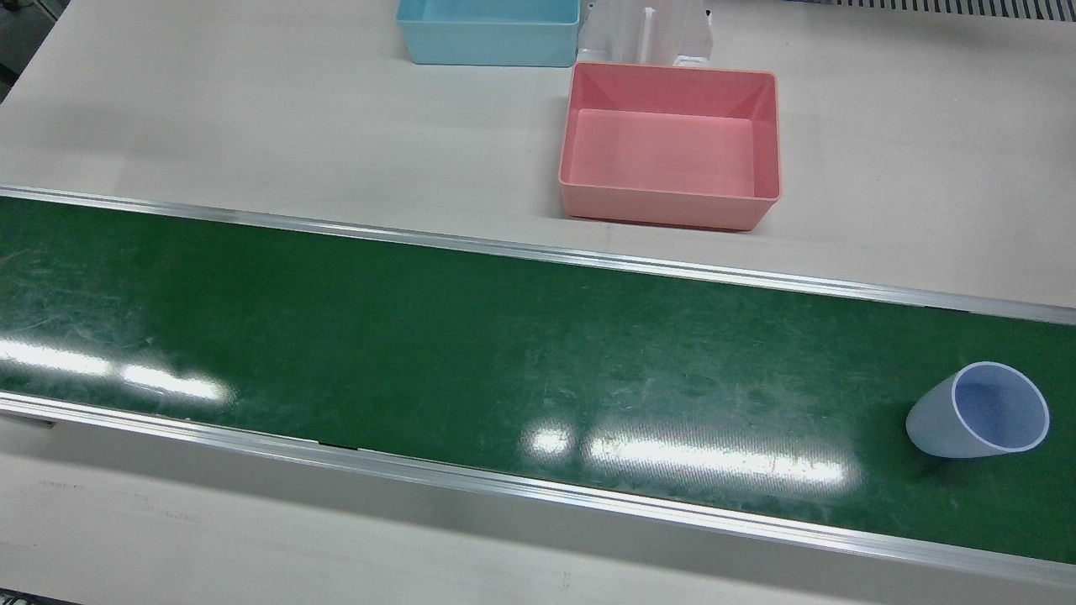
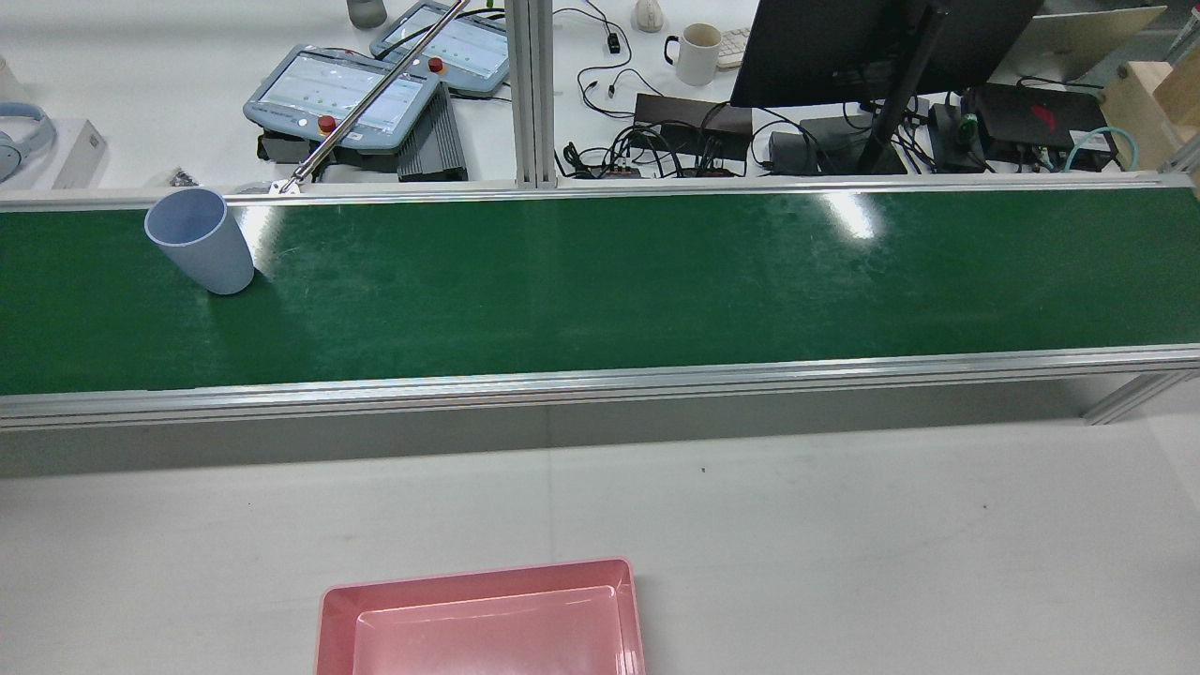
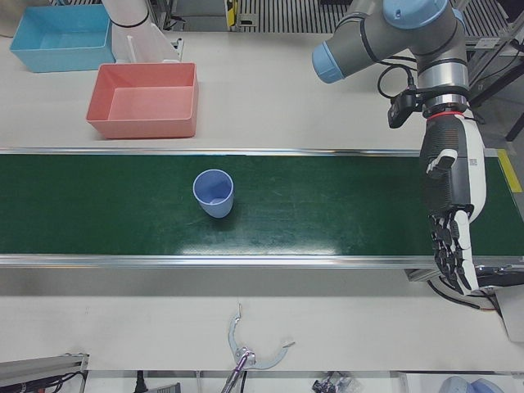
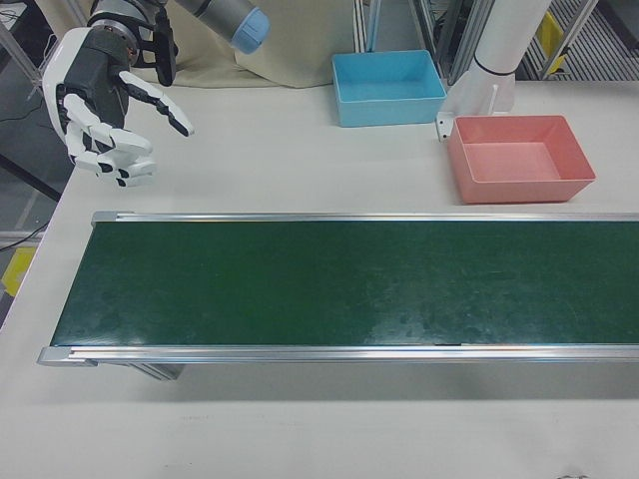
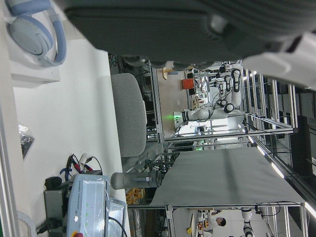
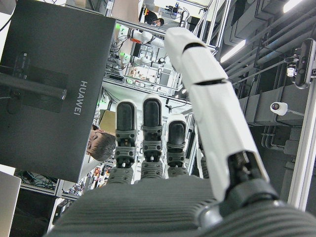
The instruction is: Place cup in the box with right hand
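Right hand (image 4: 105, 110) is seen raised over the white table beyond the belt's end, fingers (image 4: 160, 105) spread and curled, nothing held. Blue box (image 4: 389, 88) and pink box (image 4: 519, 158) are set on the table (image 4: 250, 160), both empty. Cup (image 3: 214, 193) is found upright on the green belt (image 3: 327, 205), well apart from both hands. Left hand (image 3: 453, 213) is hung over the belt's other end, fingers extended downward, empty.
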Tool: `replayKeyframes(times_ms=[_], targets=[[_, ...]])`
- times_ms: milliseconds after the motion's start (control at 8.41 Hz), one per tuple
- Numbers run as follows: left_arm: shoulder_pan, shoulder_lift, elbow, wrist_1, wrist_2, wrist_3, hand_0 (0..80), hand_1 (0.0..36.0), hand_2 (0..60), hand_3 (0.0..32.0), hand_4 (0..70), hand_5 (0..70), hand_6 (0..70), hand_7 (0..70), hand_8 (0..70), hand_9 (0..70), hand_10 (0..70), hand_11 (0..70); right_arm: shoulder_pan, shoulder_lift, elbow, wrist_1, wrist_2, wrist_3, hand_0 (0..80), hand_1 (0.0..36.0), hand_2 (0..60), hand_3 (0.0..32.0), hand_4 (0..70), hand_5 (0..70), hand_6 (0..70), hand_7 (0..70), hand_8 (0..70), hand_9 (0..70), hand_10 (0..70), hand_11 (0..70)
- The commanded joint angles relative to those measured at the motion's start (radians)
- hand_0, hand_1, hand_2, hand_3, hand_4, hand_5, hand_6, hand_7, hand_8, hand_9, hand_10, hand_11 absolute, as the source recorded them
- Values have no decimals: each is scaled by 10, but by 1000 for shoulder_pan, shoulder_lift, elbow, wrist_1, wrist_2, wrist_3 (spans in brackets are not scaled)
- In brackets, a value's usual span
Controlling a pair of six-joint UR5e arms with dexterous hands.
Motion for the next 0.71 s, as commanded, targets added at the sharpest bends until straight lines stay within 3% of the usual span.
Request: replayKeyframes(times_ms=[0,594], targets=[[1,0,0,0,0,0,0,0,0,0,0,0,0,0,0,0,0,0,0,0,0,0,-1,0,800,360,161,0,138,195,185,639,363,457,276,433],[0,0,0,-1,0,0,0,0,0,0,0,0,0,0,0,0,0,0,0,0,2,0,-1,0,800,360,167,0,141,195,185,639,363,457,276,434]])
